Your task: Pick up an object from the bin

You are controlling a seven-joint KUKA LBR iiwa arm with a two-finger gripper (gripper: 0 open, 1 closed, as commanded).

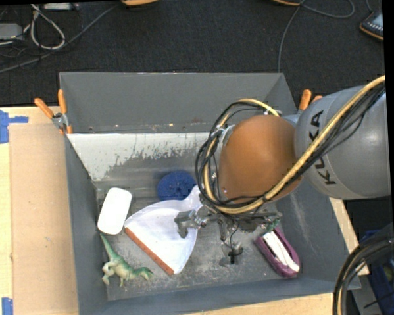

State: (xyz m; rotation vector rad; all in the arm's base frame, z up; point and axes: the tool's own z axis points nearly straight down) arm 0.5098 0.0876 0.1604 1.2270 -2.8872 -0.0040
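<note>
— Where is the gripper (232, 254), and over which thing?

— It hangs low in the front right part of the bin (175, 108), above bare, dusty grey floor. It lies between two things: a white wedge-shaped piece (162, 231) on its left and a purple object (279, 251) on its right. Its tip is near both, and no contact shows with either.

— How do those two look?

— The wedge is flat, roughly triangular and smooth white, with an orange-brown strip along its front left edge. Its right corner reaches under the gripper's metal body. The purple object is long and narrow with rounded ends and a white inner part. It lies slantwise near the right wall.

— Is the gripper spread or pressed together?

— That cannot be told; the dark metal parts bunch together under the wrist's orange cover (256, 157). Nothing shows held in it.

— What else is in there?

— A blue round thing (175, 185) with a rough, nubbly surface sits behind the wedge, toward the back wall. A smooth white rounded oblong (115, 210) lies to the left, touching the wedge's corner. A small green toy dinosaur (122, 269) lies in the front left corner.

— Does anything block the view?

— The orange cover and looping black-and-yellow cables (207, 166) hide the floor behind the gripper.
</note>
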